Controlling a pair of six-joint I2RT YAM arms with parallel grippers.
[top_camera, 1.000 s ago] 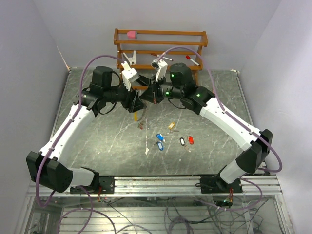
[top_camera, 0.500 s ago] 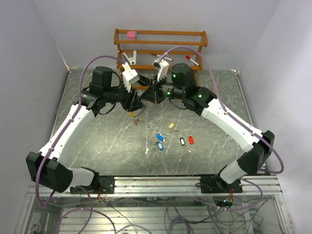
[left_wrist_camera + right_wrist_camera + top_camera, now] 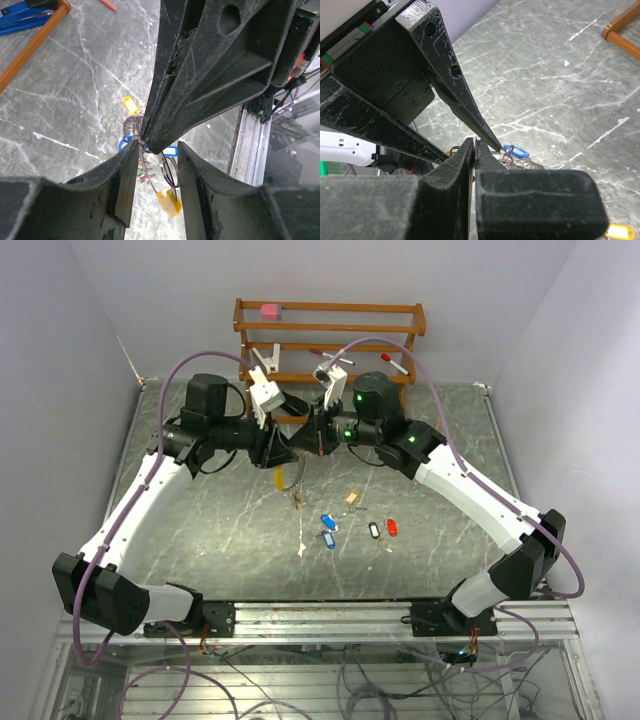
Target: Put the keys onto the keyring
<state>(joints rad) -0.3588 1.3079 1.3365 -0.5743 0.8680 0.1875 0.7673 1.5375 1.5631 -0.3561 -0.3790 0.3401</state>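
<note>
Both grippers meet above the table's back middle. My right gripper [image 3: 304, 443] [image 3: 474, 143] is shut on the thin wire of the keyring [image 3: 149, 169] [image 3: 297, 480], which hangs below its tips. A yellow-tagged key [image 3: 169, 202] [image 3: 280, 478] dangles there by its small split ring [image 3: 170, 173]. My left gripper [image 3: 285, 446] [image 3: 156, 150] is open, its jaws either side of the right gripper's tips and the ring. Loose keys lie on the table: two blue [image 3: 327, 522] [image 3: 328, 539], tan [image 3: 351, 498], black [image 3: 374, 530] and red [image 3: 392, 528]. A blue tag [image 3: 516, 150] shows beyond the right fingertips.
A wooden rack [image 3: 330, 330] stands at the back edge, with a pink block [image 3: 269, 311] on top and clips on its rails. A blue tool [image 3: 20, 15] lies by the rack's foot [image 3: 30, 47]. The metal rail [image 3: 250, 145] runs along the near edge.
My left gripper's jaws have come closer together around the right gripper's tips. The yellow-tagged key swung a little and hangs lower again. The loose keys on the table lie as before.
</note>
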